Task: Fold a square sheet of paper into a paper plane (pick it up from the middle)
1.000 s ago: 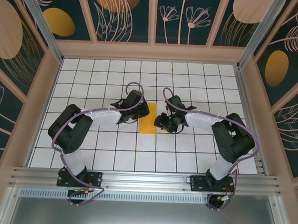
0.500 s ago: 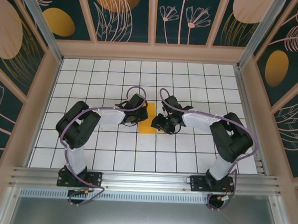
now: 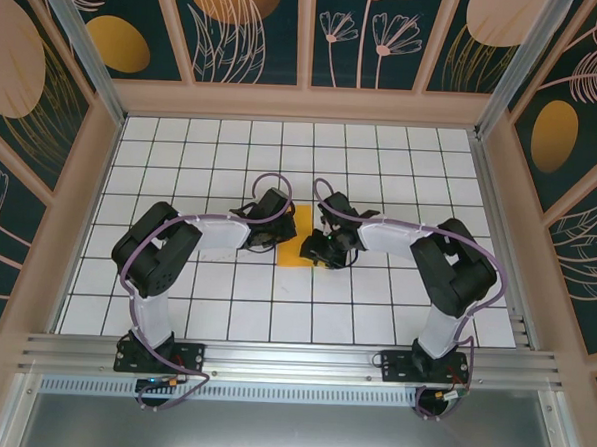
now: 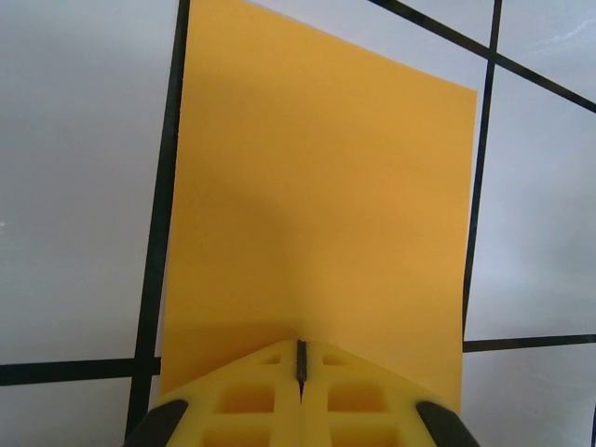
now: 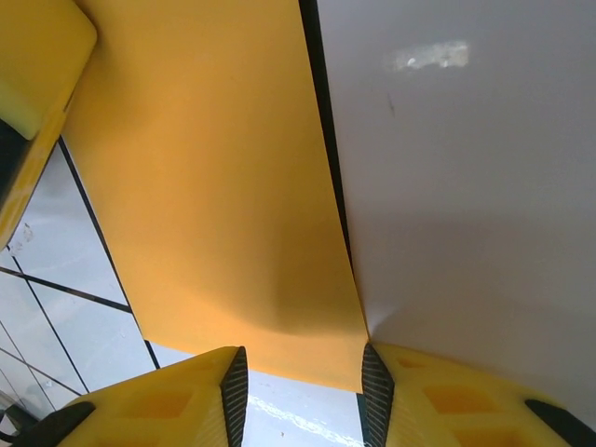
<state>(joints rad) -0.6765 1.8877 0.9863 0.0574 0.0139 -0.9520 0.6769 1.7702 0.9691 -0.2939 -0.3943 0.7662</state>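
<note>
left gripper closed at paper edge | right gripper open, paper corner between

We see a white tiled floor, dark leaf-patterned panels from 9 to 3 o'clock, aluminium rail at 6.

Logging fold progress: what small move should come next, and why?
Probably close the right claw on the sheet of paper: its jaws stand open with a paper edge between them, while the shut left claw sits on another edge, seemingly pinning it.
</note>
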